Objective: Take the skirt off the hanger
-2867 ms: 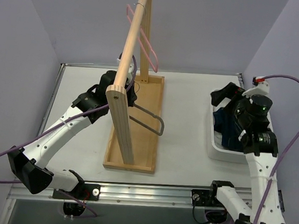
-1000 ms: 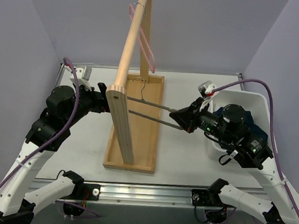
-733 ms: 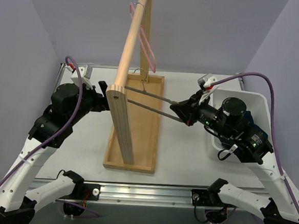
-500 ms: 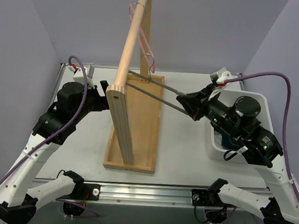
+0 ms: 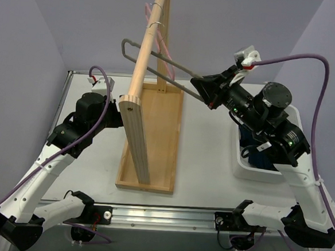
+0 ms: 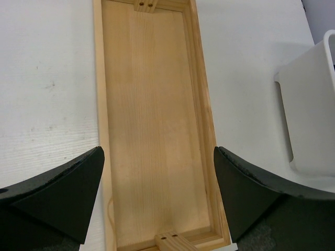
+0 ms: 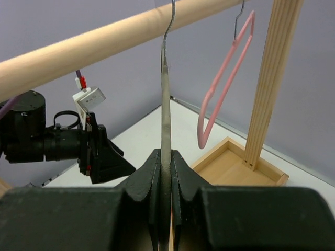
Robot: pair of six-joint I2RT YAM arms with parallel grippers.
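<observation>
hanger now higher, lengthwise across rail

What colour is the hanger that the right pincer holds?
The hanger is grey metal; the right wrist view shows it best.

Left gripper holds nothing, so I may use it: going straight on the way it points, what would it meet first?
Likely the floor of the wooden rack base, centred between the open left gripper's fingers; nothing shows in between, though depth is unclear.
</observation>
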